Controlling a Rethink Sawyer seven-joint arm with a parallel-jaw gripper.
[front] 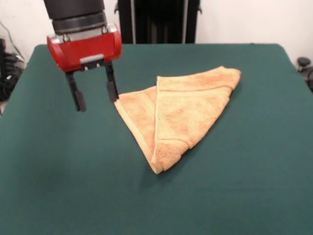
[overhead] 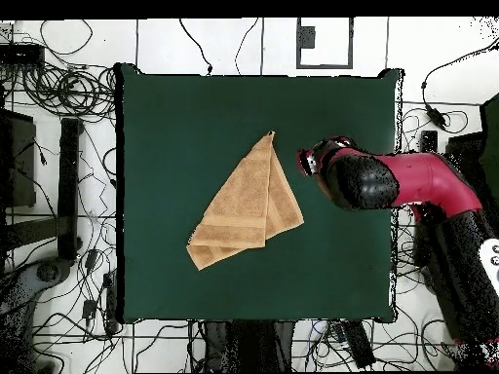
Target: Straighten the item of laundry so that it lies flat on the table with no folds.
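The claw point(front: 93, 95) hangs wide open, empty, just beside the folded towel point(front: 183, 115).

Gripper point(front: 94, 94): two thin black jaws, flat and straight, with clear gap between them. Jaws mounted under glossy red block with rounded corners; small grey plate at block's lower front. Silver ring with small screws above red block, then ribbed black cylinder. From overhead, arm point(overhead: 409, 185) has bulbous black rounded casing, then crimson-red shell, then black segment with white patch at edge.
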